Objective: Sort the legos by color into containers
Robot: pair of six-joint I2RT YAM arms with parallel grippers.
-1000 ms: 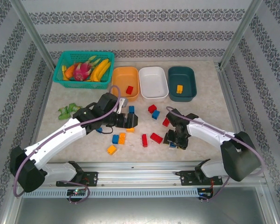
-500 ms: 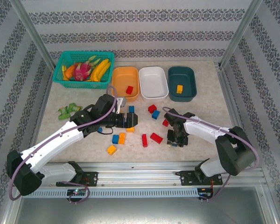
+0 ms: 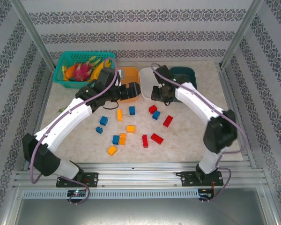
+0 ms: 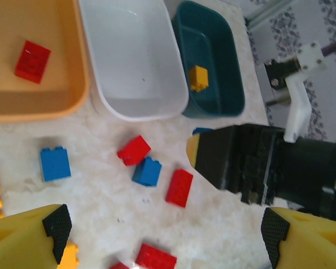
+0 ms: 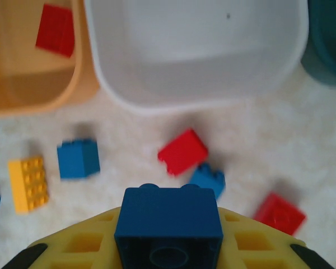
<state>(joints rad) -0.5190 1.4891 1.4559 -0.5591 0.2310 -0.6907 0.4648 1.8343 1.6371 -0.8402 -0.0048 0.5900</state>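
The white bin (image 5: 201, 33) is the middle one of three containers standing in a row, with the orange bin (image 4: 45, 107) touching its left side and the dark teal bin (image 4: 227, 84) just beside its right side. One red brick (image 4: 32, 61) lies in the orange bin, and one yellow brick (image 4: 198, 78) lies in the dark teal bin. The right gripper (image 3: 158, 93) hovers just before the near rim of the white bin, its fingers clamped on a blue brick (image 5: 168, 221) with the studs pointing toward the bin. The left gripper (image 4: 163, 226) hangs near the white bin's near left corner, its fingers (image 4: 28, 238) spread wide apart with nothing between them. The loose bricks (image 3: 156, 115), red, blue and yellow-orange, lie scattered on the table (image 3: 196, 117) on the near side of the white bin, the closest ones near its rim and the rest well apart from it.
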